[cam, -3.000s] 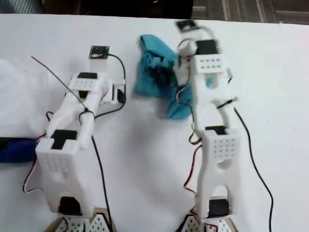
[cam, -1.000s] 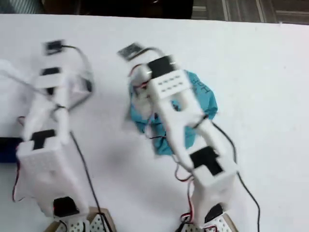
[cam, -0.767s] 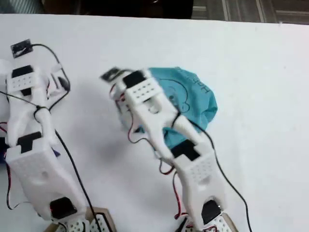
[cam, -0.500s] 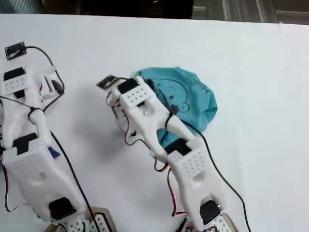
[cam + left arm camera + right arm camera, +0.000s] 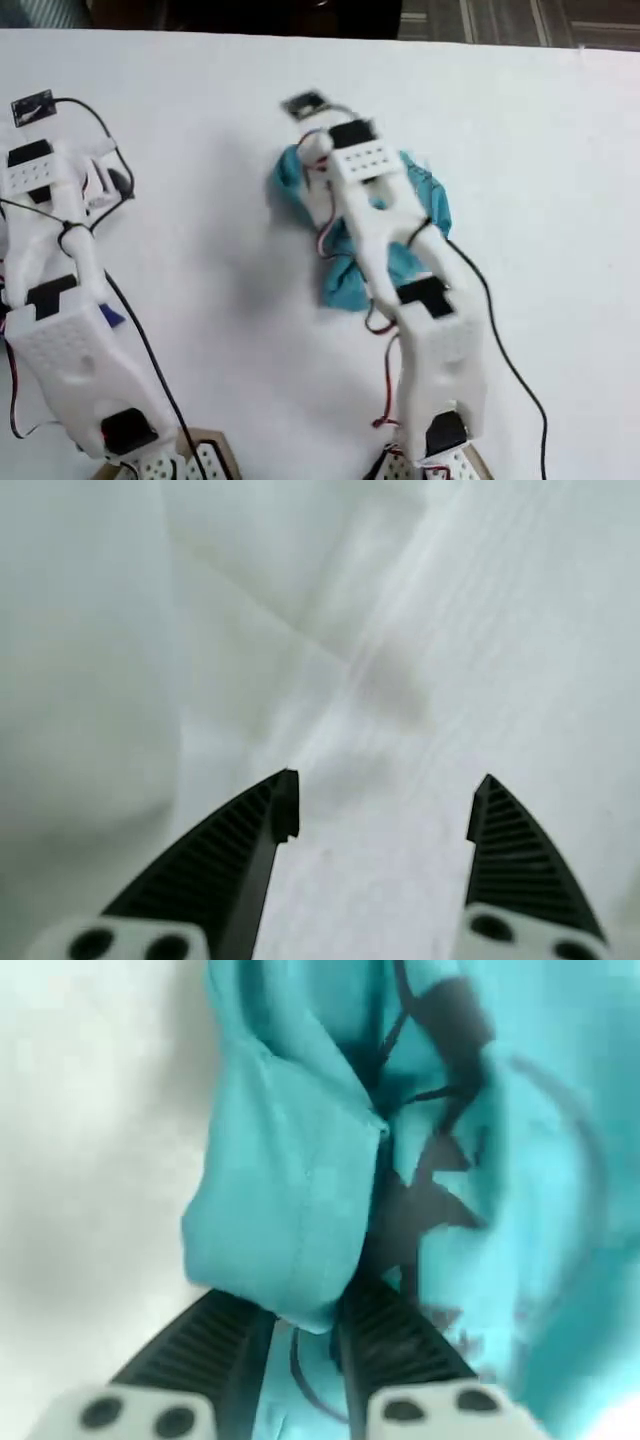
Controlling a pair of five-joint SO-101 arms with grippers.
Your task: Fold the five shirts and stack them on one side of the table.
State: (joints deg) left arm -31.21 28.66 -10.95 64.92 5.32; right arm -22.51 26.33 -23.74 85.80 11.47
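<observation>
One teal shirt point(image 5: 344, 286): bunched up rather than folded flat, lying near the middle of the table, with a dark print on the face turned up to the right wrist view.
Shirt's edge: a thick rolled fold hangs down between the fingers in the right wrist view.
Right gripper point(image 5: 300, 1312): closed narrow on that fold, with the teal cloth pinched between its two black fingers.
Right arm point(image 5: 420, 300): stretches from the near edge out over the shirt and covers its middle, so teal shows on both sides of it.
Left gripper point(image 5: 385, 802): spread wide with nothing between its tips, over creased white cloth point(image 5: 300, 600); I cannot tell whether that cloth is a shirt or the table's cover.
Left arm point(image 5: 55, 260): stands at the left edge of the table, well apart from the teal shirt.
Blue scrap point(image 5: 112, 316): shows just beside the left arm, too little of it to tell what it is.
Table point(image 5: 560, 150): white.
Black cable point(image 5: 500, 340): runs along the right arm, and another runs along the left.
</observation>
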